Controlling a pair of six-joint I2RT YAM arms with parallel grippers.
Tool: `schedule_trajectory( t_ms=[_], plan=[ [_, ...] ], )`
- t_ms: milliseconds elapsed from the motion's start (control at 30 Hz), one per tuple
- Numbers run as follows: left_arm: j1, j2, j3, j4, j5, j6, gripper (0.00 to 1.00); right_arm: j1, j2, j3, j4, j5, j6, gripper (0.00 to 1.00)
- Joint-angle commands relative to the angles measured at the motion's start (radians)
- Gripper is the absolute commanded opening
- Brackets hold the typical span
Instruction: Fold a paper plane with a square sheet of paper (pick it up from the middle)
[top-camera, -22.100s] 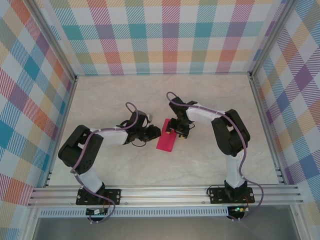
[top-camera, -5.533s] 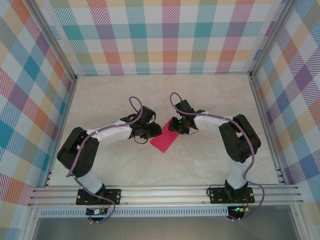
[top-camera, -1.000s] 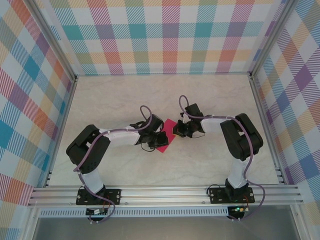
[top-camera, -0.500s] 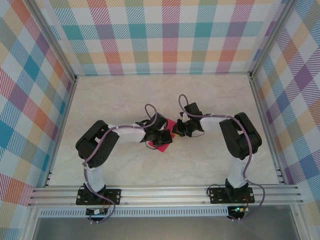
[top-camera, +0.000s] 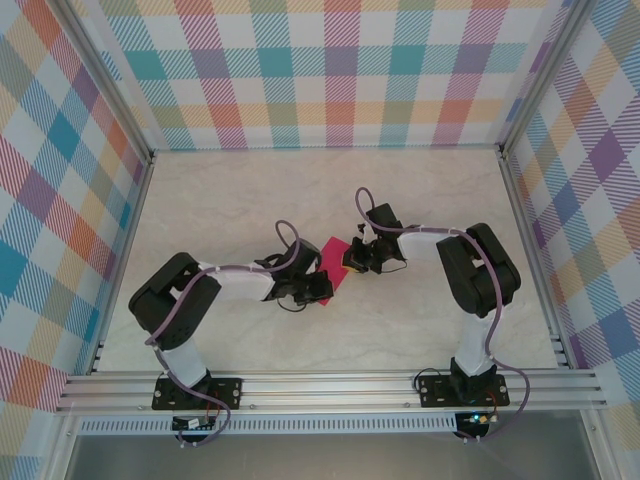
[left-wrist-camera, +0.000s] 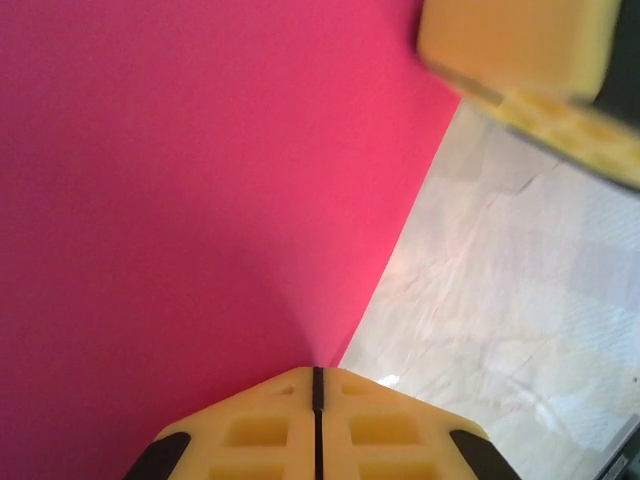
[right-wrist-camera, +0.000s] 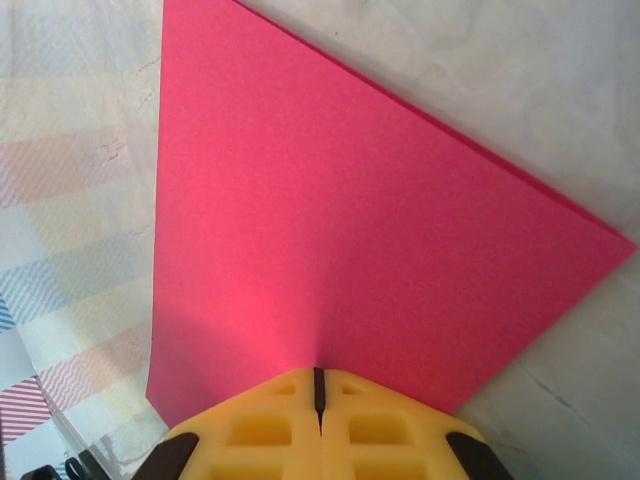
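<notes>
Since a moment ago the left arm has pulled back toward its own side, and from above the left tool (top-camera: 316, 290) now presses on top of the near end of the pink paper (top-camera: 333, 260) while the right tool (top-camera: 354, 258) presses on top of it near its right edge, over the middle of the tabletop (top-camera: 250, 200). From the left wrist, the left tool (left-wrist-camera: 316, 385) is closed tight on top of the paper (left-wrist-camera: 180, 200), with 1 blurry yellow finger (left-wrist-camera: 520, 40) of the other tool at the top right. From the right wrist, the right tool (right-wrist-camera: 318, 385) is closed tight on top of the paper (right-wrist-camera: 350, 240), and 1 sharp corner points right.
</notes>
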Motion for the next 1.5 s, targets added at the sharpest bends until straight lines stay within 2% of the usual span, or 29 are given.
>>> schedule_trajectory(
  t_ms=[0, 300, 400, 567, 667, 767, 833, 1133, 1300, 1467],
  plan=[
    [-0.013, -0.041, -0.077, -0.155, 0.041, -0.005, 0.07, -0.005, 0.077, -0.007, -0.068, 0.104, -0.001, 0.02],
    [-0.014, -0.099, -0.083, -0.227, 0.036, 0.050, 0.07, -0.004, 0.081, 0.001, -0.069, 0.098, -0.006, 0.02],
    [-0.015, -0.128, -0.043, -0.265, -0.021, 0.054, 0.09, -0.004, 0.055, 0.007, -0.068, 0.086, -0.015, 0.02],
    [0.016, -0.206, 0.045, -0.367, -0.135, 0.071, 0.19, -0.004, -0.056, 0.022, -0.074, 0.062, -0.050, 0.05],
    [0.058, -0.225, 0.064, -0.376, -0.147, 0.080, 0.31, -0.003, -0.130, 0.028, -0.099, 0.080, -0.068, 0.14],
    [0.099, -0.215, 0.064, -0.365, -0.130, 0.080, 0.45, 0.000, -0.172, 0.039, -0.156, 0.154, -0.075, 0.32],
    [0.121, -0.202, 0.058, -0.346, -0.110, 0.074, 0.48, 0.000, -0.183, 0.045, -0.181, 0.200, -0.070, 0.40],
    [0.177, -0.130, 0.013, -0.233, -0.021, 0.007, 0.62, 0.000, -0.100, 0.126, -0.201, 0.211, -0.051, 0.45],
    [0.180, -0.111, 0.018, -0.217, -0.011, 0.007, 0.62, 0.001, -0.064, 0.153, -0.204, 0.200, -0.050, 0.48],
    [0.182, -0.101, 0.021, -0.204, 0.005, 0.011, 0.57, 0.001, -0.061, 0.149, -0.201, 0.193, -0.053, 0.47]
  ],
)
